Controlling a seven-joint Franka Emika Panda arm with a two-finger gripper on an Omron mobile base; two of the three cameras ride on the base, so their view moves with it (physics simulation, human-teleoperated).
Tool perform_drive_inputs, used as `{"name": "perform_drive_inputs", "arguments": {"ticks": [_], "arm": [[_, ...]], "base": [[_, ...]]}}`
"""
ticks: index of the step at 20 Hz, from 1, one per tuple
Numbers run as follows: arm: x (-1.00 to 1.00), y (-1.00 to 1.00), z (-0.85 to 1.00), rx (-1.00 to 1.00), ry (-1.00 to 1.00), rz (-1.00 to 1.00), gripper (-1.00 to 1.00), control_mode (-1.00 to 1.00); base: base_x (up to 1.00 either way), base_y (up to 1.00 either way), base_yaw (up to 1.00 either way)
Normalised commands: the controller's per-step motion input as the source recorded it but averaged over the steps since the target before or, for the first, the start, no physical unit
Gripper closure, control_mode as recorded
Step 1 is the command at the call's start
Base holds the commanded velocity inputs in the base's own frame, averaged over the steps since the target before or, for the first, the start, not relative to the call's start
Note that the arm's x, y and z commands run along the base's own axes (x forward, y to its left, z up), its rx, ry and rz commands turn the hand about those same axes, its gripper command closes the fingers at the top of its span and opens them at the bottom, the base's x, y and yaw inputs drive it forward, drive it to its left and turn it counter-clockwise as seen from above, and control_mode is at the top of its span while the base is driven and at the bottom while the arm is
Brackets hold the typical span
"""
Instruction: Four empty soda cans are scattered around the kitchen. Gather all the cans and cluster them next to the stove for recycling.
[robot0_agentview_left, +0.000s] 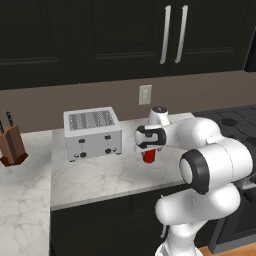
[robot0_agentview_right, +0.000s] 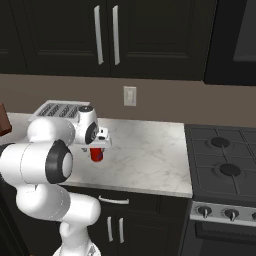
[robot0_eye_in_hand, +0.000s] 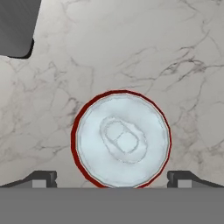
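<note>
Directly under the wide-open claw (robot0_eye_in_hand: 112, 183) stands a small red soda can with a silver top (robot0_eye_in_hand: 120, 139), upright mid-desk (robot0_agentview_right: 145, 150), well apart from the black gas stove (robot0_agentview_right: 222, 160). No can looks gathered yet.

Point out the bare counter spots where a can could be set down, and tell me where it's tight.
Widest free patch: marble counter between the red can and the stove. Another bare strip runs in front of the toaster. Tight spot: between toaster and can, where the gripper hangs with open jaws astride the can.
</note>
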Motion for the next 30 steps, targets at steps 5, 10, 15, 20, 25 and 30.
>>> {"name": "perform_drive_inputs", "arguments": {"ticks": [5, 10, 15, 20, 25, 30], "arm": [[0.02, -0.01, 0.00, 0.00, -0.02, 0.00, -1.00, -1.00], [0.04, -0.01, 0.00, 0.00, 0.00, 0.00, -1.00, -1.00], [0.07, -0.02, 0.01, 0.00, -0.01, 0.00, -1.00, -1.00], [0.07, -0.01, 0.05, 0.00, -0.02, 0.00, -1.00, -1.00], [0.04, -0.01, 0.00, 0.00, 0.00, 0.00, -1.00, -1.00], [0.02, 0.00, -0.01, 0.00, 0.00, -0.01, -1.00, -1.00]], "base": [[0.00, 0.00, 0.00], [0.00, 0.00, 0.00], [0.00, 0.00, 0.00], [0.00, 0.00, 0.00], [0.00, 0.00, 0.00], [0.00, 0.00, 0.00]]}}
